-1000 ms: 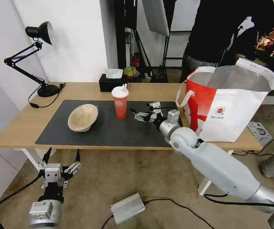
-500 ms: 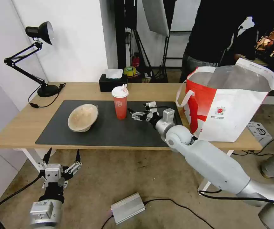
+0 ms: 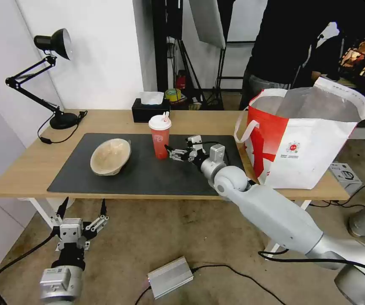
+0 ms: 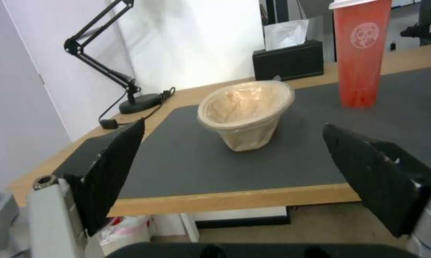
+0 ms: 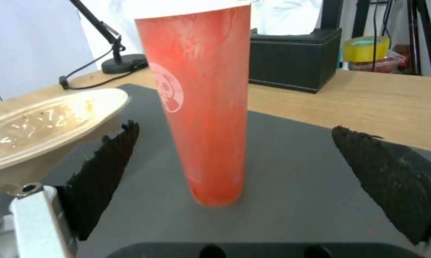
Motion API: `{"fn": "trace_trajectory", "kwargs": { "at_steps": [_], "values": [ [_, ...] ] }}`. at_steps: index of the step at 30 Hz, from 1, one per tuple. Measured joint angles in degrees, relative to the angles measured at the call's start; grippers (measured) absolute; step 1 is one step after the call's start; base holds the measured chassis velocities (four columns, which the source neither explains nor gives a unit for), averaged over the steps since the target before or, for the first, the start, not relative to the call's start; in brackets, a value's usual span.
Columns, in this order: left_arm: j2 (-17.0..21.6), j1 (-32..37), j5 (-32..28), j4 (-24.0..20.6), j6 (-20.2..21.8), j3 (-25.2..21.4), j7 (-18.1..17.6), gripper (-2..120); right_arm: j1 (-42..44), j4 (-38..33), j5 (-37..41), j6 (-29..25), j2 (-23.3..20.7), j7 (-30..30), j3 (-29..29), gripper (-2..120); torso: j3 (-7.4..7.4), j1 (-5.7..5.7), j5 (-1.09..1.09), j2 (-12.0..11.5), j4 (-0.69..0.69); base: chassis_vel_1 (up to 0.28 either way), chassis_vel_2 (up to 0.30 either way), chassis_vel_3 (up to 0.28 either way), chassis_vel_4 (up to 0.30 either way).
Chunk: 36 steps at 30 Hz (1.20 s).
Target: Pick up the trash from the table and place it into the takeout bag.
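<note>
Fingers spread, the left gripper (image 3: 82, 208) is held level in front of the table's (image 3: 30, 169) near edge, higher than the table top. Above the dark grey mat (image 3: 148, 173), the right gripper (image 3: 170, 151) hovers just beside the red drink cup (image 3: 160, 136), fingers wide apart. Left of the cup lies the tan paper-pulp bowl (image 3: 110, 156); to its right stands the takeout bag (image 3: 305, 140).
</note>
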State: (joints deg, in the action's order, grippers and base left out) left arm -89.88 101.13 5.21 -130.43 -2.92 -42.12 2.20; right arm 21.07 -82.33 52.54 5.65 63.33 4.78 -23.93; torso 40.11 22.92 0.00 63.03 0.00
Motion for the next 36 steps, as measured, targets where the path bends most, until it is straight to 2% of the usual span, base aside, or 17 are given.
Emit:
{"fn": "trace_trajectory", "kwargs": {
  "at_steps": [14,36],
  "values": [
    [-0.02,-0.09,-0.20,-0.04,-0.03,-0.35,-0.03,100,-2.29,5.90,-1.17,-1.47,2.71,-1.44,-1.32,100,0.00,0.00,0.00,0.00,0.00,0.000,0.000,0.000,0.000],
    [0.18,-0.32,-1.38,-0.02,-0.09,-0.82,-0.01,100,-4.08,9.62,-1.38,-1.64,5.13,-1.96,-2.56,100,-0.01,0.00,0.00,-0.01,0.00,0.000,0.000,0.000,0.000]
  ]
}}
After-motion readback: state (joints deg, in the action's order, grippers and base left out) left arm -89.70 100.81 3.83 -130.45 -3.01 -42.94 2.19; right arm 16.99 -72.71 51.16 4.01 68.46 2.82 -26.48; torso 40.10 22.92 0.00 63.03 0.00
